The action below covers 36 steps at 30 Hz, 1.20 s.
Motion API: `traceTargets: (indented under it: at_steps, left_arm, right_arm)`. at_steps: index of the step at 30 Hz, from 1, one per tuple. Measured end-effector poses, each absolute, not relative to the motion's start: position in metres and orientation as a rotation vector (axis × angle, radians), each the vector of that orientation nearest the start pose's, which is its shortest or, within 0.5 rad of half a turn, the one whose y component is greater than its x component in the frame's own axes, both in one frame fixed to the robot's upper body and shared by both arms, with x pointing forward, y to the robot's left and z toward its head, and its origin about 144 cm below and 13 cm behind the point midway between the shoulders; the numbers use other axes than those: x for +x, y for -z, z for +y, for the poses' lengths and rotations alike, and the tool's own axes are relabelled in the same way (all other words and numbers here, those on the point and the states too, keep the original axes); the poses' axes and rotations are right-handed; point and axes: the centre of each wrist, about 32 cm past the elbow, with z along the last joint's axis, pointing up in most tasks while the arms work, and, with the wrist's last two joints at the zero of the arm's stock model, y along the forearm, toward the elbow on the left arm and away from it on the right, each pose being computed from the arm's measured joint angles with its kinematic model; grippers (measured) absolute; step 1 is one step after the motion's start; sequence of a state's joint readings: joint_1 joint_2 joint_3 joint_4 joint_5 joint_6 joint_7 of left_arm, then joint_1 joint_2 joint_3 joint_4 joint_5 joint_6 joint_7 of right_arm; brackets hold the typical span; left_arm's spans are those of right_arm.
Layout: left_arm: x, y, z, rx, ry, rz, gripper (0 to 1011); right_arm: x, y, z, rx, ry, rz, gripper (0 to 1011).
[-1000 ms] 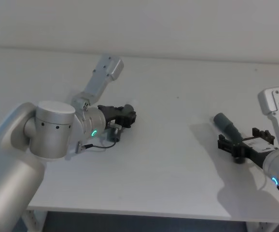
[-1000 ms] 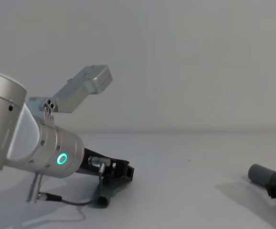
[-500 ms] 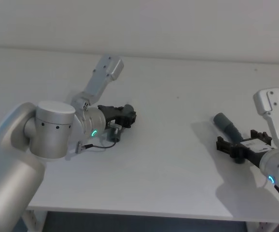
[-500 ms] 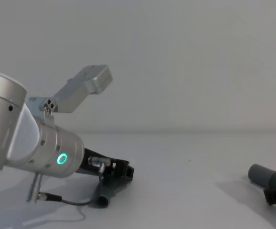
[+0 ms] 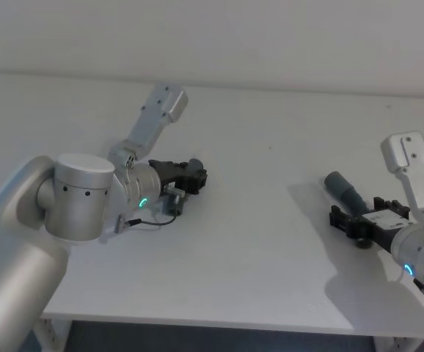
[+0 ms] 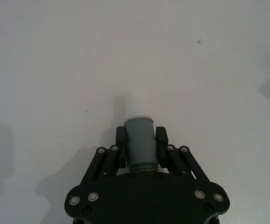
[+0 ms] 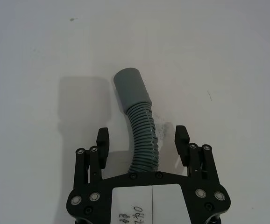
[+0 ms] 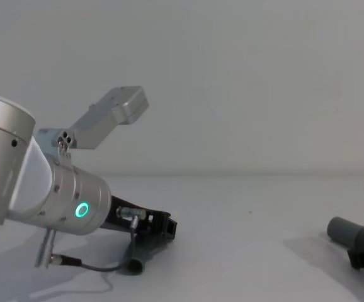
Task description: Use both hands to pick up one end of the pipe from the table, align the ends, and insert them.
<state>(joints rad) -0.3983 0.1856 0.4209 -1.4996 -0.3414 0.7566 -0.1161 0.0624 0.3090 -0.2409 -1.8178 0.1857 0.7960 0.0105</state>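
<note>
Two grippers were at work over the white table [image 5: 263,242], well apart from each other. On the robot's left side, the left gripper [image 6: 141,135] lay low over the surface, and its fingers [image 6: 121,136] were closed against both sides of the straighter pipe piece [image 6: 139,142]. That piece's grey cuff was clamped between them and its grey tip [image 6: 136,101] stuck out forward past the fingertips. Whether the piece was lifted clear of the table I could not tell. On the right side, the right gripper [image 7: 142,136] stood with its jaws spread wide on either side of the curved hose [image 5: 346,189], one finger on each flank of the ribbed stretch with a clear gap to it, so it gripped nothing. The hose rested on the table, with its smooth round cuff [image 7: 131,88] pointing away from the gripper, beyond the fingertips.
</note>
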Motion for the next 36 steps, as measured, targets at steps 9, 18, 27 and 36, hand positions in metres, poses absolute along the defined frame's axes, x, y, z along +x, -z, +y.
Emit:
traceTargets:
  at_steps: [9,18,27,36]
  left_arm:
    - [0.5374,-1.2356,0.1555,0.442,-1.014,0.344,368]
    - [0.5374,-1.2357,0.1555,0.441,-1.014,0.344,368]
    - [0.5374,-1.2357,0.1555,0.441,-1.014,0.344,368]
    - [0.5374,-1.2358,0.1554,0.441,-1.014,0.344,368]
  right_arm:
    - [0.4568,-1.2198,-0.2220,-0.576,1.284,0.263,774]
    - [0.4573,-1.2196,-0.2218,-0.579,1.284,0.265,718]
    - [0.4575,-1.2193,-0.2217,-0.581,1.285,0.266,664]
    - [0.4576,-1.2191,-0.2218,-0.583,1.285,0.267,604]
